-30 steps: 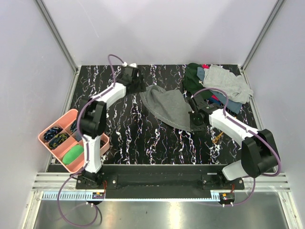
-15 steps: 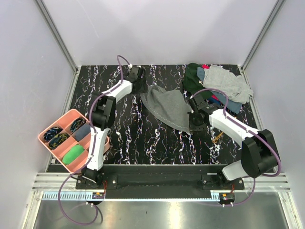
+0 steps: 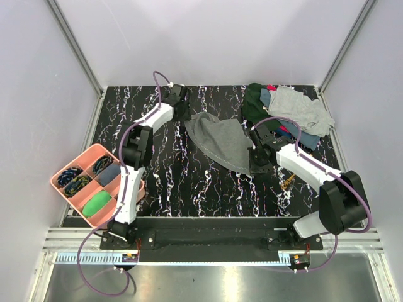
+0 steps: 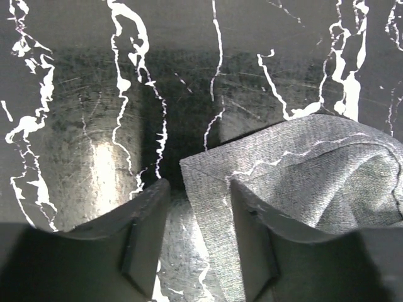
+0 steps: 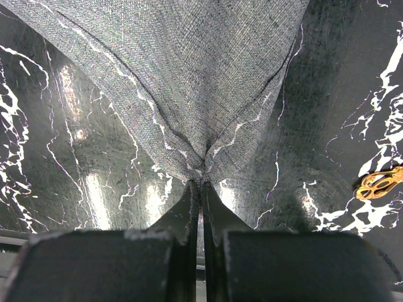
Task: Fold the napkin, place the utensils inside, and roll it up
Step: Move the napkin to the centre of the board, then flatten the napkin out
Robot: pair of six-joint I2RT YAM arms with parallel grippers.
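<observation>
Pinching the napkin (image 5: 189, 82), right gripper (image 5: 201, 186) is closed; left gripper (image 4: 198, 189) stands open at its corner; tray (image 3: 94, 148) holds perhaps cords (image 3: 79, 182).

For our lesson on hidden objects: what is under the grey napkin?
The napkin lies on the black marbled table. Nothing pokes out at its edges; whatever its middle covers cannot be seen.

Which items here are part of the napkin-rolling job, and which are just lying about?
Part of the job: the grey napkin, pinched by the right gripper; the gold utensils, lying apart from it.
Lying about: the heap of coloured cloths at the far right; the pink compartment tray at the near left.
</observation>
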